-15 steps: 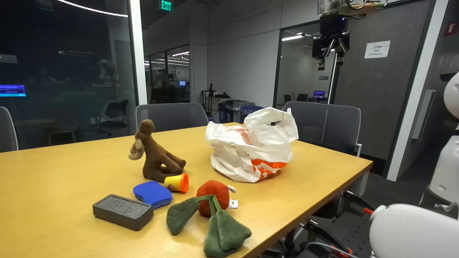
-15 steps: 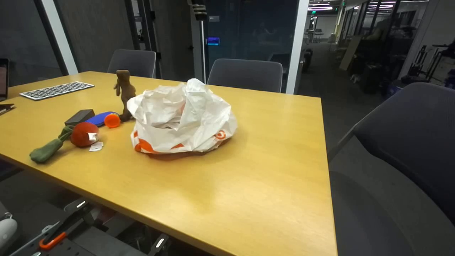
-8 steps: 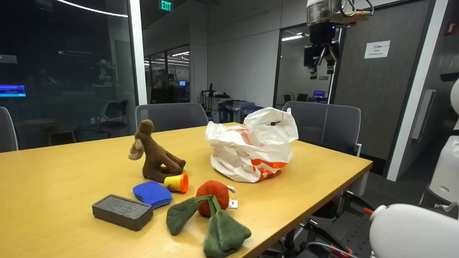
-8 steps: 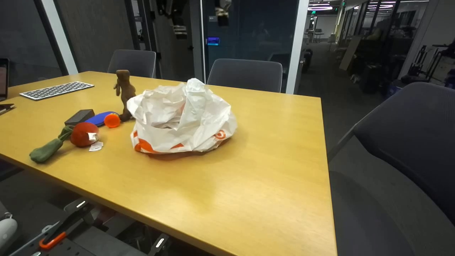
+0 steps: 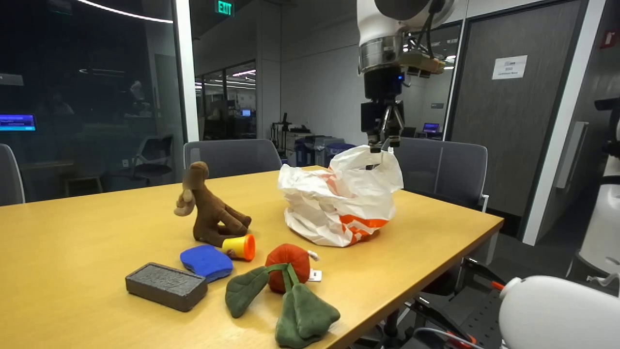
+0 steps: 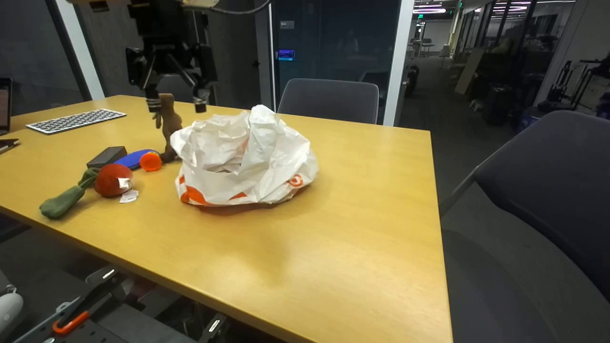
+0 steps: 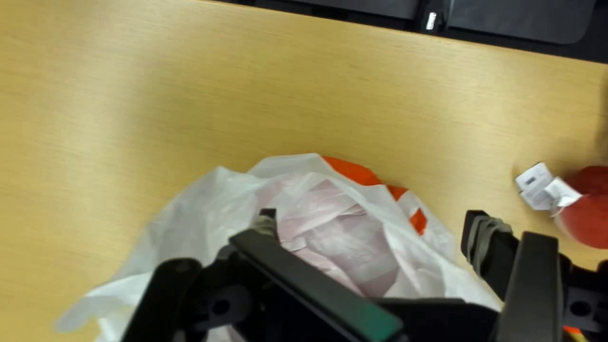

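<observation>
My claw (image 6: 177,104), spread wide and gripping nothing, swung down from on high, likely putting the white bag (image 6: 257,178) within reach.

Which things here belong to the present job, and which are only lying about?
Seemingly involved:
open black two-fingered hand
crumpled white plastic bag with orange print, beneath it

Only lying about:
brown plush animal
orange-ended yellow cylindrical tub
flat blue piece
dark grey rectangular block
round red plush toy with green leaves
pale keyboard

Office meeting room, grey chairs (image 6: 329,101) at a wooden table (image 5: 106,232), glass wall (image 5: 92,53), lit exit sign (image 5: 224,7), keyboard (image 6: 76,121)
</observation>
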You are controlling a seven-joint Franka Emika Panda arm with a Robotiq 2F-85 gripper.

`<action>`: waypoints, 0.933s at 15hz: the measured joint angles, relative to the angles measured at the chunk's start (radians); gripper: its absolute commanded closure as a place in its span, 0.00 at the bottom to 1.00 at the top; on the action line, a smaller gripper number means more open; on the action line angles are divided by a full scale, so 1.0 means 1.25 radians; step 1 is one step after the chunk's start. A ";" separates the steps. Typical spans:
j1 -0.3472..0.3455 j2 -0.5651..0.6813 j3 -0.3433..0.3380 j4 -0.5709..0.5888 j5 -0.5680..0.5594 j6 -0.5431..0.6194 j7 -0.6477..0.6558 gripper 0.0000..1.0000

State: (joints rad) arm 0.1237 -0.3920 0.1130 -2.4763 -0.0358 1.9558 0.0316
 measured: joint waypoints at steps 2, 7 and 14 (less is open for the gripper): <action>0.039 0.025 0.028 -0.011 0.039 0.019 0.000 0.00; 0.126 0.051 0.122 -0.028 0.054 0.076 0.002 0.00; 0.228 0.130 0.204 -0.104 0.056 0.408 -0.034 0.00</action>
State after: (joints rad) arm 0.4087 -0.2292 0.3679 -2.6063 0.0346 2.4658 -0.0103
